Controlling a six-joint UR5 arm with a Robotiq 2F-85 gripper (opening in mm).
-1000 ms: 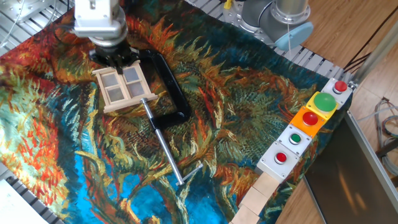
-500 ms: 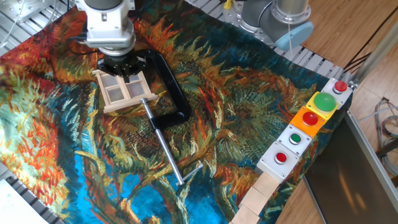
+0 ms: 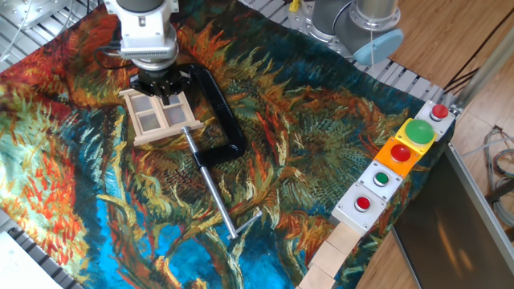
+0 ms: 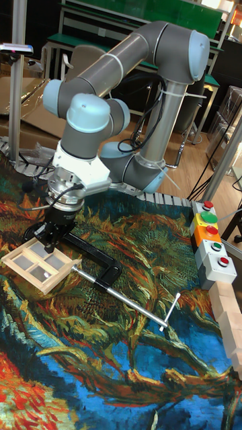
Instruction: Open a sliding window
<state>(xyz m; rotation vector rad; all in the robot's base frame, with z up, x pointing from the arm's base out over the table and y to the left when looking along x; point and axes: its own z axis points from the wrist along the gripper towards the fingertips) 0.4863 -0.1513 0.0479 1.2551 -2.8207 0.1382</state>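
Note:
The sliding window [image 3: 161, 115] is a small light-wood frame with four translucent panes, lying flat on the painted cloth [image 3: 321, 144]. In the tall fixed view the sliding window [image 4: 39, 261] sits at the left. My gripper [image 3: 163, 90] points straight down over the window's far side, its black fingers drawn together into one tip that hovers a few centimetres above the far right pane. In the tall fixed view the gripper [image 4: 51, 246] overlaps the frame's upper rim. Nothing is held between the fingers.
A black C-clamp [image 3: 221, 112] with a long metal screw rod [image 3: 213, 189] lies right beside the window. A row of button boxes [image 3: 397, 160] lines the right edge, with wooden blocks [image 3: 333, 253] below them. The arm's base [image 3: 353, 24] stands at the back.
The gripper has shifted to the right and a little nearer, from the middle of the window's far edge to over its far right pane. The window and clamp have not moved.

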